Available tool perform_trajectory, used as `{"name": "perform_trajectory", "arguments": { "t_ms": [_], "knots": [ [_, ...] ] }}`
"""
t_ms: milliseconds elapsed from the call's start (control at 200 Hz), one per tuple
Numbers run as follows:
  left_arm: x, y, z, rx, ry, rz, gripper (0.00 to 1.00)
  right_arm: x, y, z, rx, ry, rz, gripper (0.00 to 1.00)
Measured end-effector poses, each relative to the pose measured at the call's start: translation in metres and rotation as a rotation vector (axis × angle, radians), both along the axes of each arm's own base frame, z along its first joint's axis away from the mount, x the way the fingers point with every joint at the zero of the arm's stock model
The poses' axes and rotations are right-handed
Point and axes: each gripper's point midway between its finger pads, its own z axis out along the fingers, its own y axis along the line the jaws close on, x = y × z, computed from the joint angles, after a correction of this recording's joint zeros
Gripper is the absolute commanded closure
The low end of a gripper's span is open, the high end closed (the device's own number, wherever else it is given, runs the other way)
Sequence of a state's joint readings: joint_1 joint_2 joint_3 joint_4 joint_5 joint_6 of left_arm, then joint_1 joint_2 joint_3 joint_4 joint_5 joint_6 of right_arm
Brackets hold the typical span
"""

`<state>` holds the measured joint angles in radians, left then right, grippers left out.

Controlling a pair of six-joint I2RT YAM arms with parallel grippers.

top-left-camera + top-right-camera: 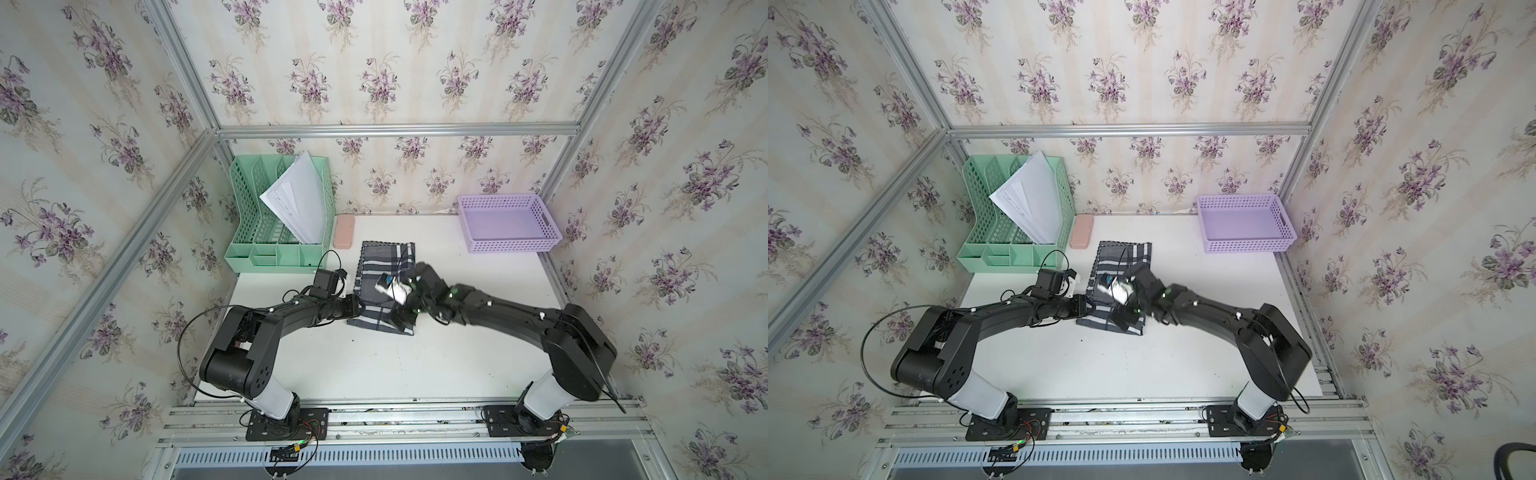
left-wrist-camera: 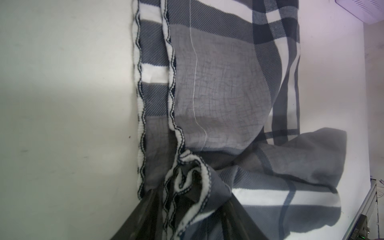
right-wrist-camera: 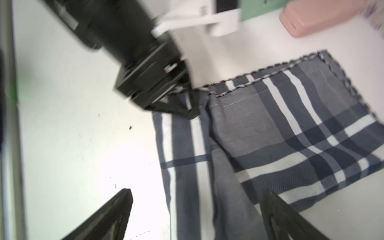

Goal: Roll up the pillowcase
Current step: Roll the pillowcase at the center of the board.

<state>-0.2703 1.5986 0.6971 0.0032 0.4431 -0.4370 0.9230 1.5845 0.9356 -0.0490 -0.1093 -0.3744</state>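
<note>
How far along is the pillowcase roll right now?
Done: the pillowcase lies folded into a narrow strip, and its near end looks loosely turned over. In hand: the left pincer pinches the scalloped edge, while the right pincer hangs open and empty. Left: most of the strip lies flat, unrolled.

Bunched pillowcase [image 2: 218, 83] hides the left fingers' [image 2: 134, 225] tips, seemingly pinching its hem.

Grey plaid pillowcase [image 1: 384, 262], near end bunched
</note>
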Motion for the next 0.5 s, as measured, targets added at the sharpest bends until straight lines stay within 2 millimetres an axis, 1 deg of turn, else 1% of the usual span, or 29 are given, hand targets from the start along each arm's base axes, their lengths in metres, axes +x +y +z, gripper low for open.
{"name": "perform_trajectory", "arguments": {
  "t_ms": [15,50,80,110,175,245,310,400,450,499],
  "knots": [
    [0.0,0.0,0.0,0.0,0.0,0.0,0.47,-0.007,-0.001,-0.006,-0.023,-0.041,0.022,0.0],
    [0.0,0.0,0.0,0.001,0.001,0.0,0.47,-0.016,-0.006,-0.016,-0.066,-0.106,0.041,0.0],
    [0.0,0.0,0.0,0.001,0.002,0.0,0.46,-0.019,-0.011,-0.023,-0.103,-0.16,0.042,0.0],
    [0.0,0.0,0.0,0.001,0.002,0.0,0.46,-0.018,-0.015,-0.026,-0.127,-0.205,0.033,0.0],
    [0.0,0.0,0.0,0.001,0.003,0.001,0.46,-0.013,-0.014,-0.022,-0.137,-0.292,0.015,0.0],
    [0.0,0.0,0.0,0.001,0.004,0.001,0.46,-0.007,-0.008,-0.018,-0.136,-0.361,0.0,0.0],
    [0.0,0.0,0.0,0.001,0.005,0.001,0.46,-0.003,-0.005,-0.024,-0.154,-0.381,-0.012,0.0],
    [0.0,0.0,0.0,0.002,0.005,0.001,0.46,0.004,-0.005,-0.042,-0.213,-0.39,-0.012,0.0],
    [-0.001,0.0,0.0,0.003,0.007,0.001,0.46,0.005,-0.005,-0.05,-0.233,-0.382,-0.01,0.0],
    [0.0,0.0,0.0,0.004,0.008,0.001,0.46,0.004,-0.003,-0.053,-0.238,-0.377,-0.005,0.0]
  ]
}}
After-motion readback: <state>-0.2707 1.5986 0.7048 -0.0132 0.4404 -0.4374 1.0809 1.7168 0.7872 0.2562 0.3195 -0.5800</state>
